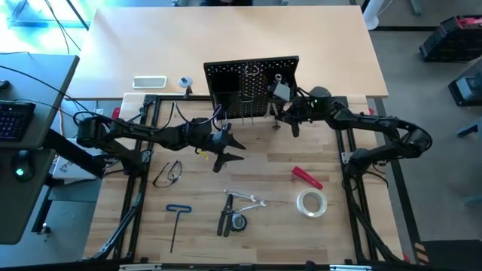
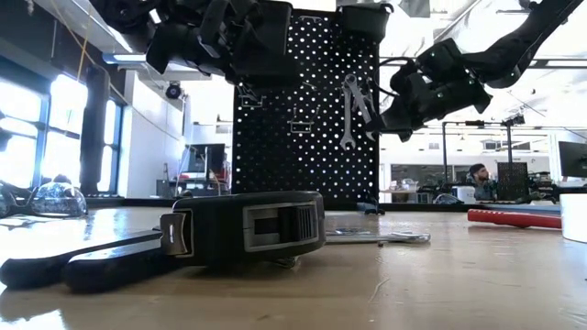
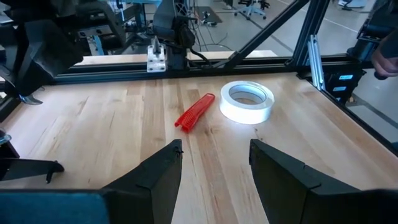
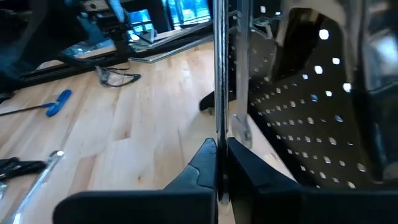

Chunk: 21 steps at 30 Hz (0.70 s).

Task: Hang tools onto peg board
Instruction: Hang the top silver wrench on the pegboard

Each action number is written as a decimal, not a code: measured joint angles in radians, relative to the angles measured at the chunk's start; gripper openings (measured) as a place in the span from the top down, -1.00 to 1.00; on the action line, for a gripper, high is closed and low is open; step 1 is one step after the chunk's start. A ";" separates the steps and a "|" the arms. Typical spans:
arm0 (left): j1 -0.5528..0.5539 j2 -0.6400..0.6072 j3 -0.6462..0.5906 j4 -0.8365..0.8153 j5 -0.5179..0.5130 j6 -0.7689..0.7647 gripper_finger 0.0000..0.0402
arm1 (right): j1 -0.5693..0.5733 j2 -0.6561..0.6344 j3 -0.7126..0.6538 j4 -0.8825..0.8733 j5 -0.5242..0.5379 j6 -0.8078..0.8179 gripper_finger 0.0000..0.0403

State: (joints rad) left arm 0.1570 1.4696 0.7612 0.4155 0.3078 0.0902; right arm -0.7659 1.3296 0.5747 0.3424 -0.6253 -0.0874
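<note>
While the right gripper (image 2: 390, 115), pinched on what seems a wrench (image 2: 353, 112), works at the peg board (image 2: 303, 110) upper centre, hooking is underway. Next comes release. The left gripper (image 1: 230, 148) hovers wide, empty.

The right gripper (image 4: 221, 163) is pinching a thin silver wrench (image 4: 219, 74) edge-on between its closed fingers, holding it upright just beside the black peg board (image 4: 311, 118), while safety glasses (image 4: 117, 76) and a blue T-handle hex key (image 4: 55, 104) are lying on the wooden table (image 4: 143, 130) beyond.
</note>
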 joint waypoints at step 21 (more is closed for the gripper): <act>0.000 0.000 0.000 0.000 -0.009 -0.007 0.10 | 0.001 0.001 0.000 -0.001 0.080 0.013 0.87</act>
State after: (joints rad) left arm 0.1569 1.4696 0.7610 0.4160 0.2989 0.0830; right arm -0.7650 1.3308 0.5747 0.3416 -0.5457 -0.0746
